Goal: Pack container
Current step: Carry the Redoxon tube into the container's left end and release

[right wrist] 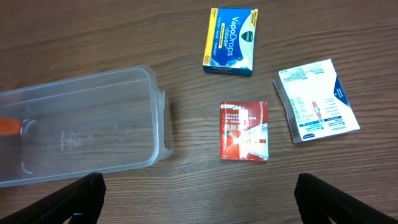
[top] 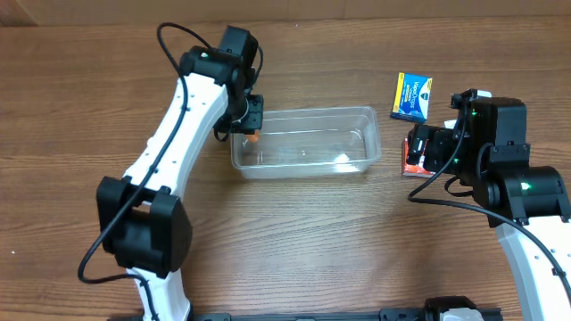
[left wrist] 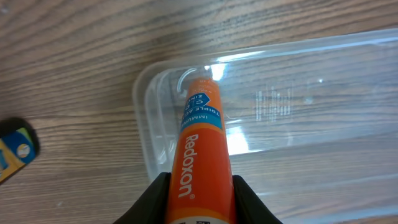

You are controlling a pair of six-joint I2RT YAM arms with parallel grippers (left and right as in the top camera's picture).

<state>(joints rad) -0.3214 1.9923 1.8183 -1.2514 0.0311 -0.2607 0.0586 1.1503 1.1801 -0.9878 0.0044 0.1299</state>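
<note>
From above, the tub (top: 308,143) lies in the middle of the desk (top: 89,71), with its long side going left to right. The left fingers (top: 252,114) are over its left end and hold an orange tube (top: 256,136). The right fingers (top: 424,147) are just past its right end, above a red box (top: 412,167). From the left wrist, the fingers (left wrist: 152,199) are closed on the tube (left wrist: 202,143), one on each side. The tube points straight away from them, down into the rounded end of the tub (left wrist: 143,118). Its tip is inside the rim, but I cannot tell if it touches the bottom. I think this arm only needs to go lower and let go. From the right wrist, the fingers (right wrist: 81,196) are wide apart and hold nothing. The red box (right wrist: 244,130) lies on the desk between them. The tub (right wrist: 93,118) is off to one side, and a blue box (right wrist: 231,40) and a white box (right wrist: 317,99) lie farther on.
</note>
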